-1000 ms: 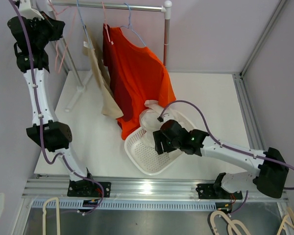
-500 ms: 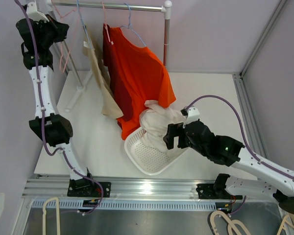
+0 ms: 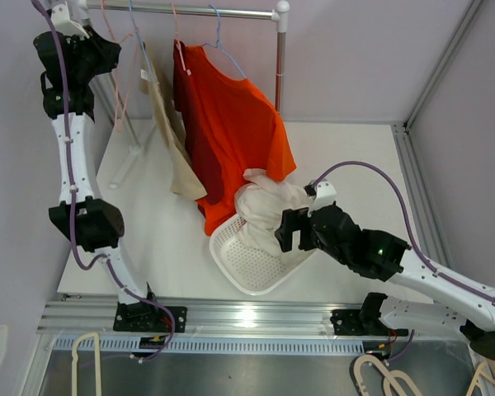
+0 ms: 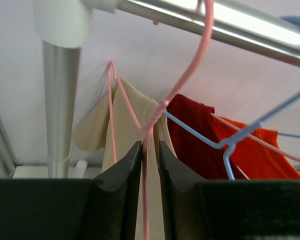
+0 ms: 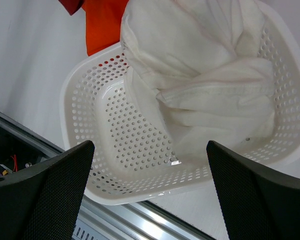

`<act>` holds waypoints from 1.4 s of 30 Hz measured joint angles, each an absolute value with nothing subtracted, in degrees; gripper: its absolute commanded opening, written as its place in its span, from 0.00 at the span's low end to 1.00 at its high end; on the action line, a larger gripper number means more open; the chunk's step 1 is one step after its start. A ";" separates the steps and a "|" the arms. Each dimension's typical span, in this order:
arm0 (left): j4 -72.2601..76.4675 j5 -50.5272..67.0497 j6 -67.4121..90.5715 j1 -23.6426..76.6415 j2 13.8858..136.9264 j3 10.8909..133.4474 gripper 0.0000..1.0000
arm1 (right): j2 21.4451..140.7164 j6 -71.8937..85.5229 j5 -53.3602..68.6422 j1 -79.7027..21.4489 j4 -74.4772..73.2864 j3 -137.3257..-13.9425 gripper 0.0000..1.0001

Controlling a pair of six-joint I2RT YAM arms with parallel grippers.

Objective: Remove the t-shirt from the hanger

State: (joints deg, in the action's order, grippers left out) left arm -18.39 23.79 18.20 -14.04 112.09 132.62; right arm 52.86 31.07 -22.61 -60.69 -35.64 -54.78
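Up at the rail [image 4: 240, 25], the left gripper [image 4: 150, 146] has its jaws parted a crack around the bare pink hanger [image 4: 182, 82]. The right gripper [image 5: 147, 150] gapes wide, holding nothing, above the white t-shirt [image 5: 200, 65] heaped in the perforated basket [image 5: 90, 95].

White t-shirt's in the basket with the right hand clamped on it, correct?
Not clamped. The white t-shirt is in the basket, but the right hand is open above it, holding nothing, as the right wrist view shows.
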 measured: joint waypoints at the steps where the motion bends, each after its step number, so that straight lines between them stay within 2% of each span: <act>1: -19.03 21.91 17.23 -13.21 110.54 131.13 0.29 | 52.84 31.07 -22.55 -60.69 -35.33 -54.50 0.99; 3: -19.59 16.56 15.59 -10.83 106.43 126.93 0.35 | 52.90 31.05 -22.02 -60.69 -34.74 -53.98 0.99; 6: -21.12 8.08 13.69 -5.41 99.42 121.80 0.37 | 53.06 31.00 -21.41 -60.75 -34.13 -53.78 0.99; 14: -22.28 -5.80 12.82 2.81 91.50 121.86 0.41 | 53.58 30.85 -20.16 -61.30 -32.38 -53.34 1.00; 19: -24.23 -8.05 12.99 3.16 92.86 122.02 0.44 | 52.47 30.85 -20.12 -61.73 -32.12 -52.64 0.99; 25: -28.62 -8.43 13.65 4.23 101.06 127.94 0.44 | 51.83 30.89 -20.14 -61.80 -32.27 -52.31 0.99; 29: -31.20 -8.75 14.11 5.72 105.34 130.58 0.48 | 51.42 31.05 -20.14 -61.82 -32.27 -51.86 1.00; 34: -32.42 -8.82 15.16 6.52 106.89 131.11 0.47 | 51.00 31.07 -20.27 -61.82 -32.45 -51.44 0.99; 38: -32.58 -8.93 15.53 6.52 107.83 131.61 0.43 | 49.84 31.07 -20.51 -61.82 -32.69 -51.42 0.99; 41: -32.60 -9.23 15.49 6.59 108.42 131.59 0.32 | 48.86 31.11 -20.58 -61.82 -32.67 -51.31 0.99; 42: -32.62 -9.50 15.44 6.63 108.57 131.59 0.32 | 48.53 31.14 -20.56 -61.82 -32.60 -51.11 0.99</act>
State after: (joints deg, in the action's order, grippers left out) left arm -32.62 -9.50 15.44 6.63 108.57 131.59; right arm 48.53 31.14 -20.56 -61.82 -32.60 -51.11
